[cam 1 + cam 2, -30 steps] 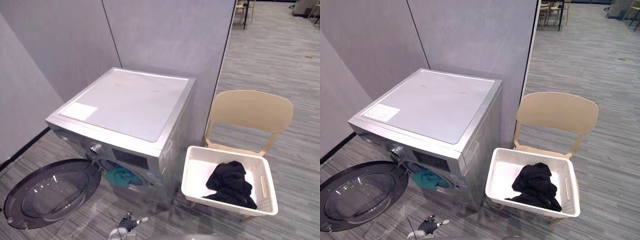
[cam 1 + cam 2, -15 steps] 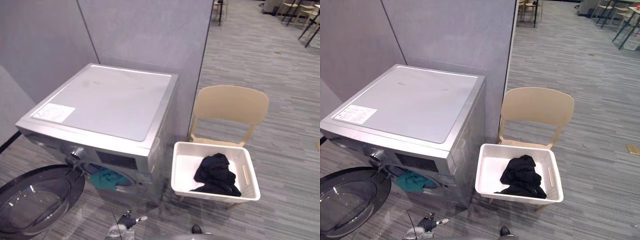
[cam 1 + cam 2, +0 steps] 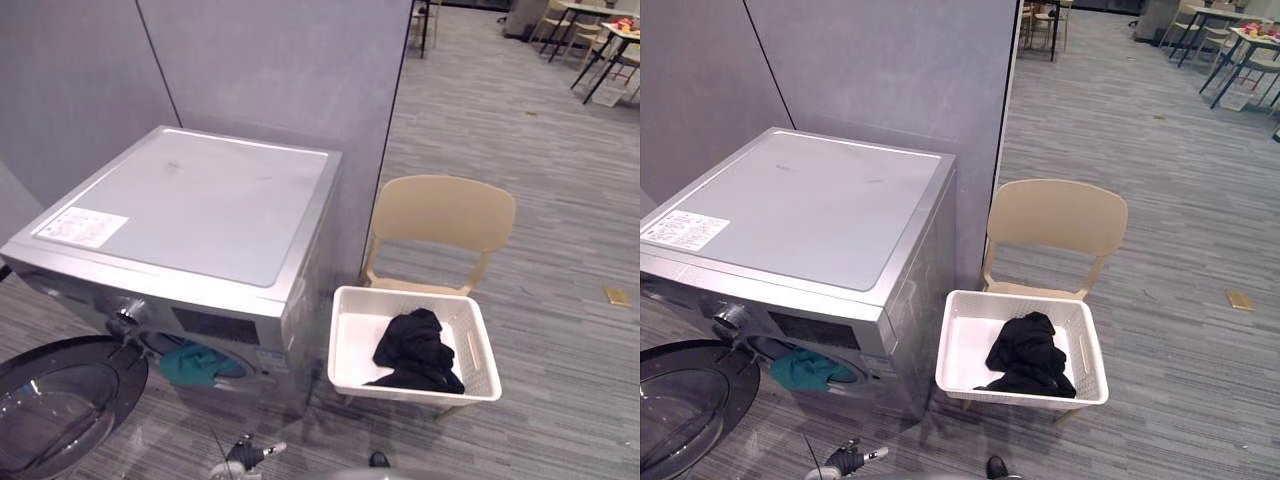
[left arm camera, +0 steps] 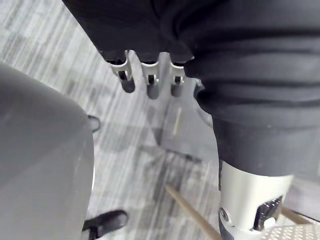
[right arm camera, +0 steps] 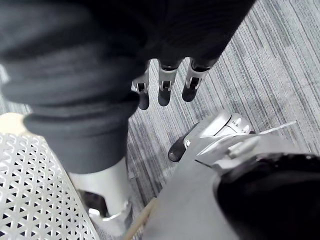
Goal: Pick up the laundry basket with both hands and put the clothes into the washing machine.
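A white laundry basket (image 3: 352,345) rests on the seat of a beige chair (image 3: 440,212), to the right of the washing machine (image 3: 200,200). A black garment (image 3: 415,350) lies bunched inside the basket. The washer's round door (image 3: 55,405) hangs open at the lower left, and a teal cloth (image 3: 195,365) shows in the drum opening. My left hand (image 4: 147,82) hangs over the floor with straight fingers and holds nothing; a corner of the basket (image 4: 295,232) lies beyond it. My right hand (image 5: 165,85) is also open and empty, beside the basket's perforated wall (image 5: 30,195).
A grey partition wall (image 3: 270,70) stands behind the washer and chair. Open striped floor (image 3: 560,230) stretches to the right, with a small tan object (image 3: 617,296) on it. Tables and chairs (image 3: 600,40) stand far back right. A chair leg (image 4: 190,210) runs below the basket.
The whole picture has slid left as the camera moved. The basket, chair and washer stand where they were.
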Controlling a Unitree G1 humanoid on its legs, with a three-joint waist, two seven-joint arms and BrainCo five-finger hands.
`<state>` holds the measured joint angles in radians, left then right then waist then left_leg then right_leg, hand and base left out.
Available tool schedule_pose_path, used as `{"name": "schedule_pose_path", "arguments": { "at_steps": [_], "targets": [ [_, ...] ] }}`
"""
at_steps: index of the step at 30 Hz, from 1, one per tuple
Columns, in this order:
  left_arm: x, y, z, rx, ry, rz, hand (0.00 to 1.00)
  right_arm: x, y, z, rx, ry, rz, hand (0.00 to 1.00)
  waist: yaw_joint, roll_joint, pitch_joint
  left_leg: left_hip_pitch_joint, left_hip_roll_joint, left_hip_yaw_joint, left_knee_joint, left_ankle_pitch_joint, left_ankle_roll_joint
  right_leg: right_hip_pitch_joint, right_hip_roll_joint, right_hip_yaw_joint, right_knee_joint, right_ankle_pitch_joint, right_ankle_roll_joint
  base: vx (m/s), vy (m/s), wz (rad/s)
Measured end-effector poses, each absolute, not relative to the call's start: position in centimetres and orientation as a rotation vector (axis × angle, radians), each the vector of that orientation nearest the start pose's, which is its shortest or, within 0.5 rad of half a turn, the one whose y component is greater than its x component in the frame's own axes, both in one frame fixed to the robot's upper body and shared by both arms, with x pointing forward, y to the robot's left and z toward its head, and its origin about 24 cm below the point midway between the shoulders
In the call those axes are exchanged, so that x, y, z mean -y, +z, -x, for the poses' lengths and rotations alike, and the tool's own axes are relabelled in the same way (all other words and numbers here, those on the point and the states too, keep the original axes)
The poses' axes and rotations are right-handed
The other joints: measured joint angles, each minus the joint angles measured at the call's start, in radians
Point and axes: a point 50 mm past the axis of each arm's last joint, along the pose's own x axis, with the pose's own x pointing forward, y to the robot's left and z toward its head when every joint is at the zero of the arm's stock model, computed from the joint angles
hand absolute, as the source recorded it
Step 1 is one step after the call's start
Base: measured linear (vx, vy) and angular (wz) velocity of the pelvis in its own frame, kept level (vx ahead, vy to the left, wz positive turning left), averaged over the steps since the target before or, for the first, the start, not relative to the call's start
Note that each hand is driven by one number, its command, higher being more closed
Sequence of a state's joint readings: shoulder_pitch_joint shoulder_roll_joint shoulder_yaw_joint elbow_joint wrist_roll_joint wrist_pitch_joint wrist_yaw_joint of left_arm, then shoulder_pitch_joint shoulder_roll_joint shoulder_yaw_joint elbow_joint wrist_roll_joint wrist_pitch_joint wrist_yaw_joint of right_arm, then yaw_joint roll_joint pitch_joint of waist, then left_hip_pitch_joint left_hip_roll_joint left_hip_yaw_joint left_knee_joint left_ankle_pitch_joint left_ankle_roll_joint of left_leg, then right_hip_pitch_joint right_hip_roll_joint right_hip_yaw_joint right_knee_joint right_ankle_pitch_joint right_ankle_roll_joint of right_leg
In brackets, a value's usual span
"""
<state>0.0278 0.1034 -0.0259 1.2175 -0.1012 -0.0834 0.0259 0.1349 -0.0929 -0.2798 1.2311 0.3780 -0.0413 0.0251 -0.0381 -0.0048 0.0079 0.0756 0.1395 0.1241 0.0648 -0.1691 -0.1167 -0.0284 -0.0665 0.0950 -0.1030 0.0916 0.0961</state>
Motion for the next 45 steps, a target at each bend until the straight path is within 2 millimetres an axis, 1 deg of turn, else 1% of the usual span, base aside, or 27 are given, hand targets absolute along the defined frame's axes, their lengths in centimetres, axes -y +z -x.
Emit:
{"name": "schedule_pose_path", "arguments": {
  "at_steps": [1, 3, 4, 6, 7, 8, 9, 10, 12, 13, 14, 16, 17, 19, 20, 22, 25, 27, 30, 31, 32, 34, 36, 38, 40, 42, 45],
  "targets": [
    [-19.1, -16.8, -8.7, -1.158, 0.13, -0.034, 0.0, 21.5, -17.3, -3.6, -1.199, -0.584, -0.42, 0.0, 0.001, 0.007, -0.005, -0.004, 0.003, 0.017, -0.009, 0.0, 0.0, -0.013, -0.003, -0.023, 0.0, 0.002, -0.002, 0.06, -0.038, -0.39],
    [-19.2, -16.9, -8.5, -1.17, 0.135, -0.036, 0.0, 22.2, -17.0, -4.6, -1.148, -0.612, -0.433, 0.0, -0.004, 0.018, -0.007, 0.003, 0.007, 0.039, -0.017, 0.003, -0.005, -0.034, 0.002, -0.02, 0.003, 0.021, 0.005, 0.12, -0.027, -0.46],
    [-19.4, -16.9, -8.5, -1.172, 0.148, -0.034, 0.0, 22.9, -16.5, -5.6, -1.078, -0.641, -0.45, 0.0, 0.0, 0.027, -0.011, 0.0, 0.011, 0.056, -0.018, 0.0, -0.009, -0.062, 0.015, 0.002, 0.004, 0.033, 0.002, 0.13, -0.024, -0.67],
    [-19.9, -16.8, -8.4, -1.176, 0.19, -0.01, 0.0, 24.3, -15.0, -8.1, -0.903, -0.668, -0.473, 0.0, -0.005, 0.031, -0.012, -0.002, 0.016, 0.102, -0.022, -0.001, -0.01, -0.087, 0.028, 0.046, 0.004, 0.044, 0.004, 0.13, -0.037, -0.84],
    [-20.0, -16.8, -8.2, -1.177, 0.208, 0.003, 0.0, 25.6, -13.4, -9.7, -0.773, -0.694, -0.467, 0.0, -0.012, 0.03, -0.012, -0.001, 0.016, 0.126, -0.021, -0.001, -0.01, -0.102, 0.032, 0.066, 0.005, 0.047, 0.005, 0.09, -0.035, -0.65],
    [-19.9, -16.8, -8.3, -1.176, 0.205, 0.0, 0.0, 26.5, -12.4, -10.4, -0.699, -0.71, -0.458, 0.0, -0.02, 0.03, -0.012, -0.001, 0.015, 0.132, -0.02, -0.001, -0.01, -0.105, 0.033, 0.076, 0.005, 0.048, 0.005, 0.07, -0.029, -0.51],
    [-19.9, -16.8, -8.6, -1.164, 0.204, -0.001, 0.0, 28.1, -10.5, -11.7, -0.573, -0.749, -0.435, 0.0, -0.038, 0.029, -0.011, 0.0, 0.013, 0.138, -0.019, -0.001, -0.01, -0.111, 0.034, 0.084, 0.005, 0.048, 0.006, 0.05, -0.017, -0.38],
    [-19.9, -16.6, -9.1, -1.14, 0.213, 0.01, 0.0, 29.5, -8.6, -12.7, -0.46, -0.793, -0.404, 0.0, -0.045, 0.023, -0.009, 0.002, 0.012, 0.157, -0.019, -0.001, -0.011, -0.119, 0.036, 0.101, 0.005, 0.052, 0.009, 0.03, -0.014, -0.38],
    [-19.8, -16.4, -9.7, -1.114, 0.207, 0.005, 0.0, 30.9, -6.3, -13.6, -0.339, -0.834, -0.353, 0.0, -0.053, 0.01, -0.002, 0.002, 0.009, 0.178, -0.016, -0.001, -0.011, -0.13, 0.037, 0.119, 0.004, 0.056, 0.011, -0.01, -0.013, -0.4],
    [-19.7, -16.3, -10.1, -1.098, 0.203, 0.005, 0.0, 31.7, -4.3, -14.5, -0.24, -0.848, -0.322, 0.0, -0.056, 0.003, 0.002, -0.005, 0.008, 0.197, -0.015, -0.004, -0.016, -0.148, 0.04, 0.137, 0.004, 0.063, 0.012, -0.04, -0.017, -0.4],
    [-19.6, -16.3, -10.1, -1.097, 0.2, 0.003, 0.0, 31.9, -3.5, -14.9, -0.205, -0.847, -0.306, 0.0, -0.058, 0.001, 0.003, -0.01, 0.008, 0.209, -0.015, -0.008, -0.022, -0.157, 0.043, 0.146, 0.004, 0.068, 0.013, -0.07, -0.03, -0.53],
    [-19.5, -16.2, -10.5, -1.088, 0.182, -0.015, 0.0, 32.1, -0.8, -16.1, -0.086, -0.834, -0.258, 0.0, -0.06, -0.009, 0.011, -0.022, 0.016, 0.238, -0.014, -0.014, -0.029, -0.187, 0.047, 0.171, 0.004, 0.078, 0.013, -0.09, -0.045, -0.37],
    [-19.1, -16.2, -10.6, -1.084, 0.173, -0.014, 0.0, 32.1, -0.3, -16.1, -0.059, -0.83, -0.25, 0.0, -0.06, -0.01, 0.012, -0.028, 0.016, 0.238, -0.014, -0.015, -0.028, -0.193, 0.047, 0.172, 0.004, 0.079, 0.013, -0.08, -0.051, -0.09],
    [-18.6, -16.0, -11.3, -1.056, 0.16, -0.007, 0.0, 32.1, 1.8, -16.4, 0.034, -0.806, -0.22, 0.0, -0.058, -0.011, 0.019, -0.05, 0.018, 0.238, -0.014, -0.015, -0.027, -0.215, 0.047, 0.17, 0.004, 0.087, 0.007, -0.09, -0.067, 0.01],
    [-17.9, -15.9, -11.6, -1.049, 0.146, 0.001, 0.0, 32.1, 3.0, -16.7, 0.089, -0.793, -0.201, 0.0, -0.057, -0.01, 0.026, -0.058, 0.019, 0.236, -0.011, -0.015, -0.027, -0.221, 0.048, 0.167, 0.004, 0.092, 0.006, -0.08, -0.068, 0.06],
    [-17.1, -15.9, -12.0, -1.04, 0.124, 0.01, 0.0, 32.0, 4.2, -17.0, 0.141, -0.775, -0.171, 0.0, -0.057, -0.008, 0.039, -0.071, 0.02, 0.225, 0.001, -0.015, -0.027, -0.222, 0.047, 0.156, 0.004, 0.096, 0.003, -0.08, -0.075, 0.17],
    [-15.9, -15.6, -13.1, -1.012, 0.064, -0.012, 0.0, 32.4, 5.5, -18.0, 0.178, -0.733, -0.119, 0.0, -0.054, -0.004, 0.058, -0.112, 0.019, 0.191, 0.018, -0.012, -0.026, -0.239, 0.036, 0.128, 0.004, 0.1, 0.004, -0.07, -0.059, 0.28],
    [-15.7, -15.4, -13.6, -0.995, 0.042, -0.028, 0.0, 32.6, 6.4, -18.9, 0.19, -0.683, -0.076, 0.0, -0.055, 0.002, 0.076, -0.125, 0.018, 0.174, 0.02, -0.006, -0.027, -0.241, 0.029, 0.11, 0.004, 0.1, 0.004, -0.06, -0.052, 0.31],
    [-16.3, -15.4, -13.6, -0.995, 0.036, -0.059, 0.0, 32.4, 6.9, -20.5, 0.181, -0.589, -0.019, 0.0, -0.045, 0.011, 0.093, -0.137, 0.019, 0.15, 0.02, -0.001, -0.029, -0.242, 0.028, 0.092, 0.004, 0.1, 0.004, -0.03, -0.042, 0.18],
    [-16.7, -15.3, -13.7, -0.993, 0.025, -0.087, 0.0, 32.3, 6.8, -21.2, 0.164, -0.549, 0.009, 0.0, -0.036, 0.014, 0.101, -0.143, 0.019, 0.145, 0.02, 0.002, -0.028, -0.245, 0.027, 0.087, 0.004, 0.1, 0.004, -0.02, -0.041, 0.16],
    [-16.8, -15.3, -13.7, -0.993, 0.023, -0.096, 0.0, 32.2, 6.7, -21.5, 0.152, -0.53, 0.02, 0.0, -0.034, 0.016, 0.103, -0.147, 0.018, 0.14, 0.02, 0.003, -0.029, -0.247, 0.026, 0.083, 0.004, 0.1, 0.004, -0.02, -0.039, 0.19],
    [-17.2, -15.3, -13.7, -0.993, 0.02, -0.115, 0.0, 31.5, 6.3, -22.8, 0.098, -0.449, 0.071, 0.0, -0.03, 0.025, 0.116, -0.158, 0.018, 0.123, 0.02, 0.007, -0.028, -0.249, 0.022, 0.065, 0.004, 0.101, 0.004, -0.01, -0.035, 0.19],
    [-17.4, -15.2, -13.7, -0.992, 0.022, -0.119, 0.0, 30.7, 6.3, -23.7, 0.08, -0.385, 0.114, 0.0, -0.029, 0.029, 0.133, -0.163, 0.016, 0.119, 0.021, 0.008, -0.027, -0.25, 0.019, 0.059, 0.004, 0.101, 0.004, -0.01, -0.029, 0.13],
    [-17.4, -15.1, -14.0, -0.986, 0.02, -0.121, 0.0, 30.2, 6.3, -24.2, 0.062, -0.332, 0.173, 0.0, -0.03, 0.034, 0.145, -0.176, 0.01, 0.103, 0.022, 0.012, -0.025, -0.255, 0.011, 0.046, 0.004, 0.101, 0.005, -0.02, -0.019, 0.2],
    [-17.4, -15.1, -14.2, -0.981, 0.018, -0.125, 0.0, 29.4, 6.1, -25.1, 0.032, -0.259, 0.229, 0.0, -0.029, 0.033, 0.165, -0.182, 0.006, 0.094, 0.023, 0.014, -0.025, -0.255, 0.01, 0.039, 0.005, 0.101, 0.006, -0.01, -0.015, 0.13],
    [-17.3, -15.1, -14.2, -0.981, 0.004, -0.136, 0.0, 28.9, 6.2, -25.6, 0.028, -0.227, 0.254, 0.0, -0.028, 0.035, 0.175, -0.185, 0.003, 0.09, 0.025, 0.014, -0.025, -0.256, 0.009, 0.036, 0.005, 0.102, 0.006, -0.02, -0.012, 0.06],
    [-17.3, -14.9, -14.6, -0.97, -0.005, -0.147, 0.0, 27.4, 6.2, -26.5, 0.018, -0.134, 0.309, 0.0, -0.03, 0.037, 0.198, -0.203, -0.003, 0.077, 0.043, 0.014, -0.025, -0.258, -0.004, 0.027, 0.005, 0.103, 0.009, -0.02, 0.002, 0.11]
  ]
}}
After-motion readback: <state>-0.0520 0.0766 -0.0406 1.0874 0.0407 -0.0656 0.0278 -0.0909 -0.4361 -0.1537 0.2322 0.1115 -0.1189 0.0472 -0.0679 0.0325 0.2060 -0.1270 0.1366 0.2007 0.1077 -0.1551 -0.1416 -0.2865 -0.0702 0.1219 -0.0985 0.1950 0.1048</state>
